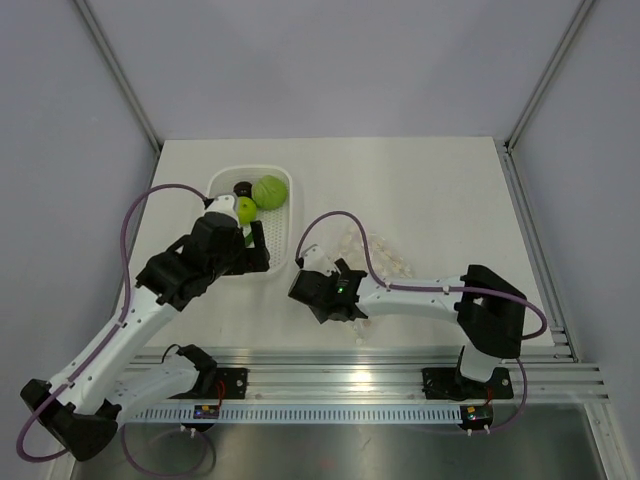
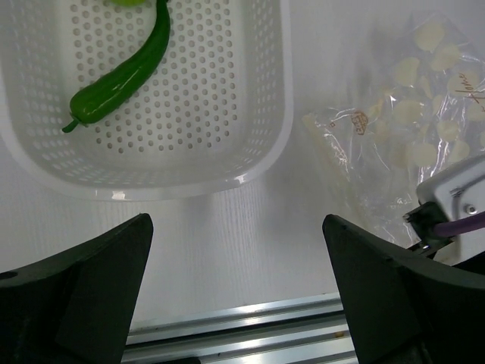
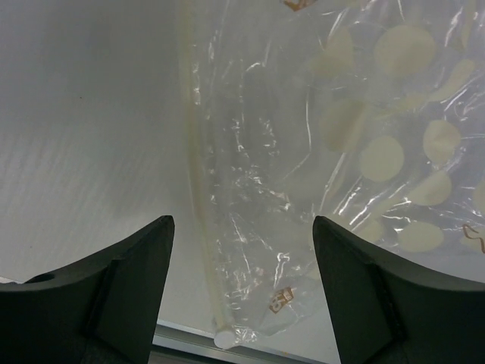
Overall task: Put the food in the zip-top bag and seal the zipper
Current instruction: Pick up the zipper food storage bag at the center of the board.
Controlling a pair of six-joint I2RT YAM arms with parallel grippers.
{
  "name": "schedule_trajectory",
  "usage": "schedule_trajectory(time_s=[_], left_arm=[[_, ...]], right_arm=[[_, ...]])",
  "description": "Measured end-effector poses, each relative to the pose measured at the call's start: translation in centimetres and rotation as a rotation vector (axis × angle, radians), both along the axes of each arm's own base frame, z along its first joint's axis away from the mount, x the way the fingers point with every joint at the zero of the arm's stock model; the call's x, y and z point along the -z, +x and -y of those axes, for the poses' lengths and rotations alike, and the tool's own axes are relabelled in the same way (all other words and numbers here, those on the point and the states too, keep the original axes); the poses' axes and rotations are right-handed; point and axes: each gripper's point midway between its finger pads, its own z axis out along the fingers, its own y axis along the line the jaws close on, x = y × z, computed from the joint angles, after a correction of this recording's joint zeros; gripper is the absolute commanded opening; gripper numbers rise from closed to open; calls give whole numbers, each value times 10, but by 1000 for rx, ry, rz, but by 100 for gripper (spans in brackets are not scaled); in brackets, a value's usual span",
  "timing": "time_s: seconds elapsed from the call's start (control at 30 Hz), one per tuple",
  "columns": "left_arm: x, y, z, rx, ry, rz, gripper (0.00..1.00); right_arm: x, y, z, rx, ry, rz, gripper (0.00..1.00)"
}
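Grey walls close in a white bench (image 1: 430,190). All the food sits at its left in a white perforated plastic tray (image 2: 284,114): a slender curved green chili pepper (image 2: 121,76), a round lime-green ball-shaped fruit (image 1: 270,190), a smaller yellow-green fruit (image 1: 246,208) and a small dark piece (image 1: 242,187). Just right of the tray lies the clear crinkly zip-top bag printed with cream dots (image 3: 379,152), flat on the bench and, as far as I can tell, with nothing in it. Its thin clear press-seal zipper strip (image 3: 198,227) runs along the bag's edge directly below the right tool (image 3: 242,250), which hangs wide open and empty. The left tool (image 2: 236,258) is likewise spread wide, gripping nothing, poised over the tray's near rim. I judge loading to be the step in hand, with nothing bagged yet. Next, the right tool should drop and pinch one layer of the mouth to hold it open, while the left tool moves right to the mouth to help open it.
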Motion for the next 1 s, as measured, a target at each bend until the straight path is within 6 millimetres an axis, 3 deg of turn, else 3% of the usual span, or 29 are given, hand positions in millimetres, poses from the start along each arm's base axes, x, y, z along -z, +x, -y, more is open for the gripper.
schedule_trajectory(time_s=[0.2, 0.3, 0.4, 0.43, 0.5, 0.63, 0.77, 1.0], left_arm=[[-2, -6, -11, -24, 13, 5, 99], [-3, -7, -12, -31, 13, 6, 99], [-1, -7, -14, -36, 17, 4, 99], [0, -7, -14, -38, 19, 1, 99], [2, -7, -14, -37, 21, -4, 99], [8, -7, -11, -27, 18, -17, 99], [15, -6, 4, 23, -23, -41, 98], [12, -7, 54, 177, -225, -61, 95]], right_arm=[[17, 1, -13, -21, -31, 3, 68], [23, 3, -11, -15, -56, 11, 52], [28, 4, -9, -9, -72, 13, 33], [29, 4, -9, -8, -73, 14, 15], [28, 6, -9, -3, -72, 23, 0], [22, 7, -9, 9, -54, 34, 0], [-6, 7, -8, 13, 28, 58, 0], [-94, 25, -2, 71, 344, 106, 0]])
